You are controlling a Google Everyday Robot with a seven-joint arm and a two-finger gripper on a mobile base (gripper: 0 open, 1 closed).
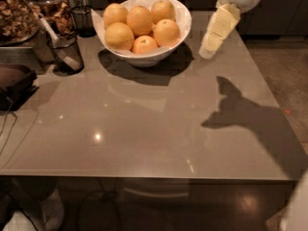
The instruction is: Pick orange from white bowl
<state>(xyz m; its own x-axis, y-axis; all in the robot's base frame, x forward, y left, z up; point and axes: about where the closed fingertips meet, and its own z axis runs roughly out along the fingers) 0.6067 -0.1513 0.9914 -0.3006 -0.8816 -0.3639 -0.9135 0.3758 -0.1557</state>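
Note:
The white bowl [183, 23] stands on the grey table at the back centre. It holds several pale yellow-orange oranges, such as one [139, 19] near the middle and one [167, 31] on the right side. A smaller, deeper-orange fruit [144, 44] lies at the front of the bowl. My gripper [215, 35], cream-coloured, hangs above the table just right of the bowl's rim, pointing down and left. It holds nothing that I can see. Its shadow falls on the table to the lower right.
Two dark mesh cups [65, 52] [84, 19] stand left of the bowl, one holding a utensil. Glass jars of brown dried items [14, 13] and a dark object [14, 81] are at the far left. The table's [144, 129] right edge borders the floor.

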